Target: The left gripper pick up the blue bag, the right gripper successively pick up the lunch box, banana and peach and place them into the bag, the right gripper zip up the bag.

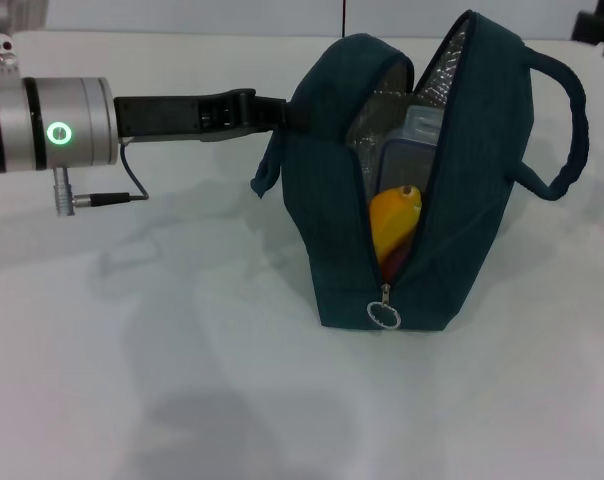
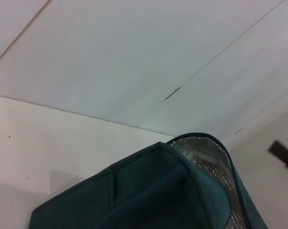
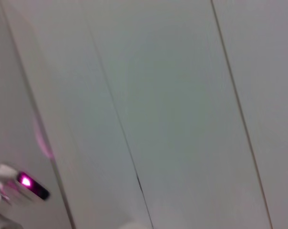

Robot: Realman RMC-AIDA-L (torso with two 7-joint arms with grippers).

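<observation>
Jaws of the left gripper [image 1: 272, 112] are against the bag's left side, seemingly holding its rim, though I cannot tell. It stands mid-desk [image 1: 182, 380], mouth agape, holding the lunch box [image 1: 407, 150] and banana [image 1: 394, 215] (red beneath, perhaps the peach). Zipper ring [image 1: 384, 316] hangs low at the near end, track rising away; the right gripper just shows at the top right edge.

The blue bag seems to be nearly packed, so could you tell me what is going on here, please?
The left gripper reaches in at the blue bag, which stands upright on the white table with its zipper open. Inside show the lunch box, the banana and something reddish below, likely the peach. The ring pull hangs at the bottom. The right gripper is only partly in view.
</observation>
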